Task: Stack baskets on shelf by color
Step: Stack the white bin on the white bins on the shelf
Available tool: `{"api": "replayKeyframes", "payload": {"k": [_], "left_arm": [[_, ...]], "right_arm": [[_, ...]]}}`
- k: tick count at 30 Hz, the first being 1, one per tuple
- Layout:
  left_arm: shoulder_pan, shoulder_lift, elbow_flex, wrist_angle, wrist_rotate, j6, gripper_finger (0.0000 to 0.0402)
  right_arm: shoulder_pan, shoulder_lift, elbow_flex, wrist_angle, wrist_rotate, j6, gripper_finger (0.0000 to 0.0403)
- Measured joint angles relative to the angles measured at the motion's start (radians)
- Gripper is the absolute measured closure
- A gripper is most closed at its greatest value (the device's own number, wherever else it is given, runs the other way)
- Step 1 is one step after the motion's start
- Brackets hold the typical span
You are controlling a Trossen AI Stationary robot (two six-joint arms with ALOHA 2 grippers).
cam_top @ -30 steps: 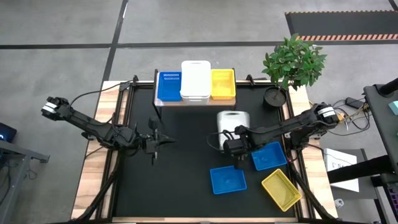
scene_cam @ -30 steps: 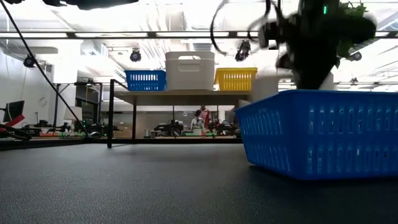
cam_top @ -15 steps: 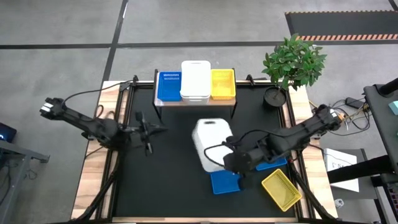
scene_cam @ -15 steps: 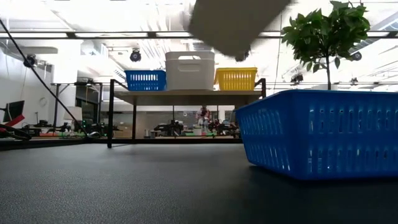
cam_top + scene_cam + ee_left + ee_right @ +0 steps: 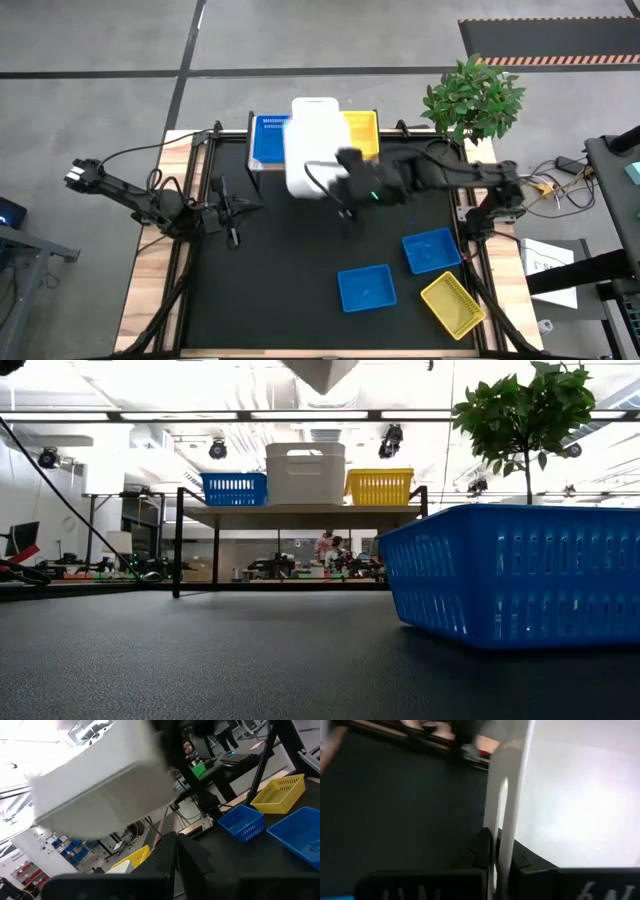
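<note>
Black counter (image 5: 290, 290) carries the shelf (image 5: 315, 160) at its far edge. Right jaws (image 5: 496, 851) pinch the white basket's (image 5: 312, 148) rim, holding it aloft over the shelf's white stack. Square it above, then lower gently. Left jaws (image 5: 232, 210) wait shut, empty.

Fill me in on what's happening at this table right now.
The right gripper holds a white basket by its rim, in the air over the shelf. A white basket already sits on the shelf between a blue one and a yellow one. Two blue baskets and a yellow basket lie on the table. The left gripper waits low over the table's left side.
</note>
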Motion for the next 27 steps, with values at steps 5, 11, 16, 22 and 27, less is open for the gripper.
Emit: {"api": "replayKeyframes", "payload": {"k": [5, 11, 16, 22, 27], "left_arm": [[0.0, 0.003, -0.001, 0.004, 0.0, 0.0, 0.04], [0.0, -0.001, -0.004, 0.002, 0.001, 0.0, 0.04], [0.0, -0.009, -0.004, 0.002, 0.001, 0.001, 0.04], [0.0, -0.023, -0.004, 0.003, 0.001, 0.004, 0.04], [0.0, -0.03, -0.004, 0.001, 0.001, 0.008, 0.04]], "right_arm": [[-0.15, 0.107, 0.116, -0.012, -0.004, -0.116, 0.0394], [-0.301, 0.227, 0.225, -0.119, -0.029, -0.183, 0.0394], [-0.379, 0.275, 0.24, -0.146, -0.12, -0.192, 0.0394], [-0.416, 0.296, 0.24, -0.166, -0.12, -0.205, 0.0394], [-0.416, 0.294, 0.24, -0.165, -0.12, -0.23, 0.0394]]}}
